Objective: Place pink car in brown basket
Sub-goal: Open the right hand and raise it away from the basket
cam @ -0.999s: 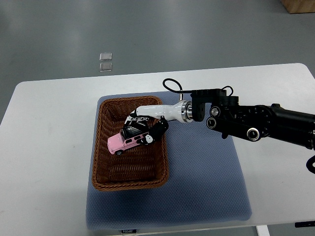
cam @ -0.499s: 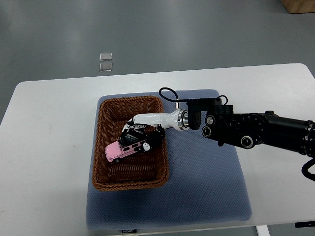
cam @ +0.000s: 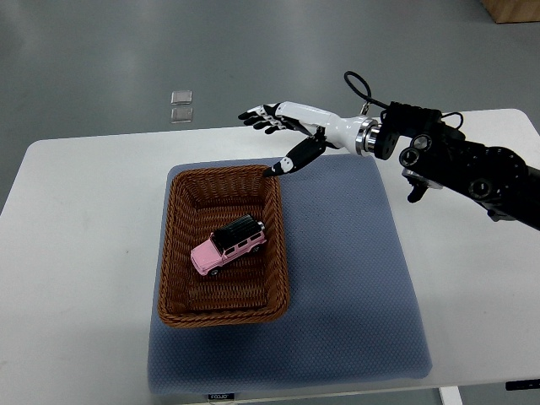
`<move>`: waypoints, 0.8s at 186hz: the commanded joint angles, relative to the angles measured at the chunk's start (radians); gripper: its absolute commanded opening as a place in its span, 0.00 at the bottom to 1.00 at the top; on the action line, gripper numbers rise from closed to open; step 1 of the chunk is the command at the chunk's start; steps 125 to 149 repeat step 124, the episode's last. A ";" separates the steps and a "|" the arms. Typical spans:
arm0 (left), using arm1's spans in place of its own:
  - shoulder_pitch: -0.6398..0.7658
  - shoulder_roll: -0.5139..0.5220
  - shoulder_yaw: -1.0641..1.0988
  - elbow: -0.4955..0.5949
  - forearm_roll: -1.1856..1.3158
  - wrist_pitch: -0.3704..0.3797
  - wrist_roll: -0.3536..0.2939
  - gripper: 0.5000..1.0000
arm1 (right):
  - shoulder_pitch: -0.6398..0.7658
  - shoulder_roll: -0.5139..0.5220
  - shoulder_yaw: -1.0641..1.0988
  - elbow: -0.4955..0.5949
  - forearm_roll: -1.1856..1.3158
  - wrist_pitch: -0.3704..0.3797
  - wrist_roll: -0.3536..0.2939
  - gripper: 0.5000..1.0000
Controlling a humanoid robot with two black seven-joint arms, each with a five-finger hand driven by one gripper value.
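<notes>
The pink toy car (cam: 228, 245) with a black roof lies inside the brown wicker basket (cam: 173, 245), near its middle, resting on the basket floor. My right hand (cam: 274, 126) is open with its fingers spread, holding nothing. It hovers above the far right corner of the basket, well clear of the car. Its arm (cam: 456, 160) comes in from the right edge. The left arm does not show.
The basket stands on a blue-grey mat (cam: 354, 287) on a white table (cam: 84, 270). Two small clear squares (cam: 180, 105) lie on the grey floor beyond the table. A cardboard box corner (cam: 515, 8) shows at the top right.
My right hand let go of the pink car, opened, and rose up and back to the right, out of the basket. The car stays on the basket floor.
</notes>
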 commanded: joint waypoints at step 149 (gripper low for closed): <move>0.000 0.000 0.004 -0.008 0.000 0.000 0.000 1.00 | -0.455 0.063 0.510 -0.024 0.692 -0.002 0.083 0.82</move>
